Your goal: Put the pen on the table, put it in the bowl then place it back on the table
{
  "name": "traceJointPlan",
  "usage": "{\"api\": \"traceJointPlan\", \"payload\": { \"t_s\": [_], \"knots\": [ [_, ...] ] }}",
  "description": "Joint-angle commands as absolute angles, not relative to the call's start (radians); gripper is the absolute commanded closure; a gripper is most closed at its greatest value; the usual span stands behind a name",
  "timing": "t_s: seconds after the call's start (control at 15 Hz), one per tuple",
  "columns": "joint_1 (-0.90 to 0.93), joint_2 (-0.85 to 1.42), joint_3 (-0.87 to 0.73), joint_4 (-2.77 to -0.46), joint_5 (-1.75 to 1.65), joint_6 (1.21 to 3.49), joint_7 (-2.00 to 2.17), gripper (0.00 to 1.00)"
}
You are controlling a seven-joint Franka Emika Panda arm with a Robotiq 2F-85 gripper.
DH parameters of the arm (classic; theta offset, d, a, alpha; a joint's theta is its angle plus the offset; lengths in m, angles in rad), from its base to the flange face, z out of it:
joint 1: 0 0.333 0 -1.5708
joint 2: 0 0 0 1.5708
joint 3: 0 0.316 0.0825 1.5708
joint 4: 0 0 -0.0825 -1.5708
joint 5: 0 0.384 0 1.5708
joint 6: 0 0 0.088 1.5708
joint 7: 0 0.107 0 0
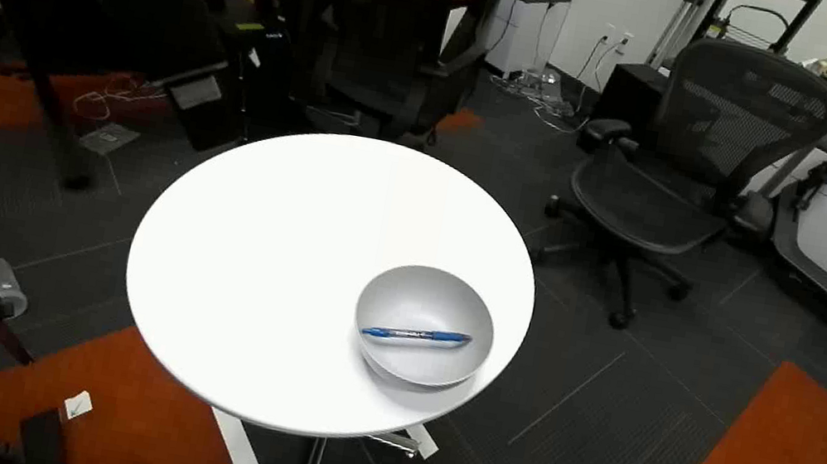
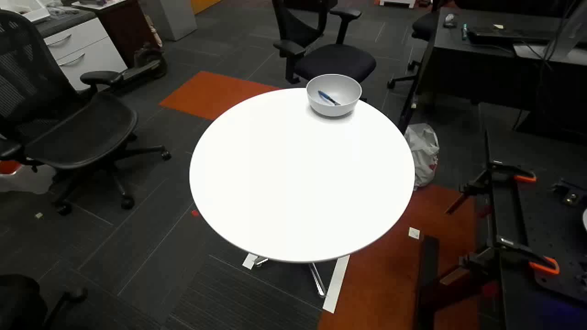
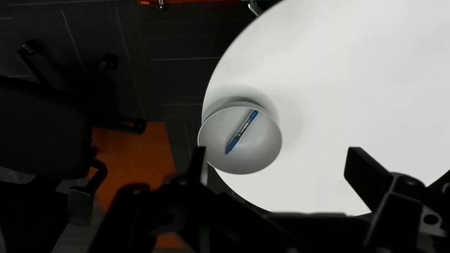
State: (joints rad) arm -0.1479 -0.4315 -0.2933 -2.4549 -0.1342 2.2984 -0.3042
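The blue pen (image 1: 416,335) lies inside the silver-grey bowl (image 1: 417,373), shown in both exterior views: the pen (image 2: 327,97) and the bowl (image 2: 332,111). The bowl stands upright near the edge of the round white table (image 1: 269,241). In the wrist view, the pen (image 3: 241,132) rests slantwise inside the bowl (image 3: 248,168), one end towards the rim. My gripper (image 3: 277,154) is open, its fingers wide apart with nothing between them. It appears above the table (image 3: 344,88), and the bowl is ahead of the left finger. The gripper is out of view only in the second exterior view.
A black mesh chair (image 1: 709,147) stands beside the table. Another black chair (image 2: 335,59) is behind the bowl's side of the table. A black bench with orange-tipped clamps (image 2: 543,266) stands on another side. A plastic bag (image 2: 422,151) is on the floor.
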Motion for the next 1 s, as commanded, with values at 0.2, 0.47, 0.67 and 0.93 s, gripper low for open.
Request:
{"api": "traceJointPlan", "payload": {
  "t_s": [0.2, 0.47, 0.67, 0.93],
  "knots": [
    [-0.161, -0.43, -0.281, -2.453, -0.126, 2.296, -0.31, 0.0],
    [-0.152, -0.372, -0.28, -2.409, -0.118, 2.295, -0.306, 0.0],
    [-0.129, -0.262, -0.284, -2.34, -0.074, 2.307, -0.308, 0.0],
    [-0.141, -0.063, -0.25, -2.21, -0.061, 2.321, -0.198, 0.0]
  ]
}}
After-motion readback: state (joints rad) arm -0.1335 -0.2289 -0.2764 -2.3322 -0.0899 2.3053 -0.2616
